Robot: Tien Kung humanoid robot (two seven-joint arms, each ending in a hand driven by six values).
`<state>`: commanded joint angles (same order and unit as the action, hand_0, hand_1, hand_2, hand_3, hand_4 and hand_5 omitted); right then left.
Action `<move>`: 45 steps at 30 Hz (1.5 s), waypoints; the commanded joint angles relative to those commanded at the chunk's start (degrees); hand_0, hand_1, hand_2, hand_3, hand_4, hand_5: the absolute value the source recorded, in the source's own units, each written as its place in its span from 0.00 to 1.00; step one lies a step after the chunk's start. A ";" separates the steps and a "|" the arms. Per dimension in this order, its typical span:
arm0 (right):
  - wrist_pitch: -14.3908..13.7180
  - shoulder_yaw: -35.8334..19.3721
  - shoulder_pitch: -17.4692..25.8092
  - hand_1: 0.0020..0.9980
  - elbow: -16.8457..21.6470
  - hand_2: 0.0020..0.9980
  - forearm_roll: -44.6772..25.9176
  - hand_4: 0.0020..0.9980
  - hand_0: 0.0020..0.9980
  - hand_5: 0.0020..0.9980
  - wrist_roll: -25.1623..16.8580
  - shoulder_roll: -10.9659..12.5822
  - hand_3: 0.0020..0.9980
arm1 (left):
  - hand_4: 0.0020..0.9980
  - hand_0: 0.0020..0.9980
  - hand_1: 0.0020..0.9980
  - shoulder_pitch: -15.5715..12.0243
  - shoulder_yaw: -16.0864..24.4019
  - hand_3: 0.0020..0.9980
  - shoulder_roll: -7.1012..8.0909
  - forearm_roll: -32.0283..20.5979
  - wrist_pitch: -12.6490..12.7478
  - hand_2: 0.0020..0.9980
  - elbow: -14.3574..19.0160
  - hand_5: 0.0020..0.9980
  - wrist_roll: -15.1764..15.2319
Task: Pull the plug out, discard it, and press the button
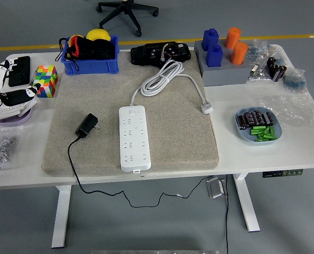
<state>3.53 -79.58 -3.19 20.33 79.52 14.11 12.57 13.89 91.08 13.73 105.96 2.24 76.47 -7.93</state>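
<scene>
Beige mat (173, 132) — one power strip (133, 137), one plug (86, 126).

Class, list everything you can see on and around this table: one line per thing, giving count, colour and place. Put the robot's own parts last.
power strip: one, white, mat centre, its cord coiled behind
black plug: one, on mat left of strip, unplugged, cable trailing off the near edge
mat: one, beige, table middle
bin: one, blue, far left
colour cube: one, multicoloured, left of mat
grey block: one, far right, holding blue and orange pieces
plate: one, blue, right, with green and dark pieces
office chair: one, black, behind the table
left hand: white, at left edge
</scene>
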 joint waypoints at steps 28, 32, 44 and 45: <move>0.01 -0.57 -0.18 0.70 0.01 0.71 0.10 0.78 0.75 0.63 -0.01 -0.18 0.72 | 0.75 0.83 0.81 0.25 -0.31 0.87 0.12 -0.03 -0.19 0.83 0.78 0.09 -0.24; 0.02 -0.55 -0.11 0.70 -0.02 0.71 0.11 0.78 0.75 0.63 0.00 -0.20 0.72 | 0.75 0.83 0.81 0.08 -0.25 0.87 0.06 -0.10 -0.17 0.83 0.79 0.09 -0.18; 0.04 -0.21 -0.16 0.70 0.02 0.71 0.03 0.78 0.75 0.63 -0.03 -0.15 0.72 | 0.75 0.83 0.81 -0.08 -0.14 0.87 0.09 0.02 -0.17 0.83 0.94 0.09 -0.24; 0.03 -0.15 -0.20 0.70 0.02 0.71 0.02 0.78 0.75 0.63 -0.03 -0.11 0.72 | 0.75 0.83 0.81 -0.10 -0.18 0.87 0.10 0.02 -0.18 0.83 1.13 0.09 -0.25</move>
<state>3.56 -79.72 -3.39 20.35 79.54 14.09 12.47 13.79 90.90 13.83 105.97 2.06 77.59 -8.19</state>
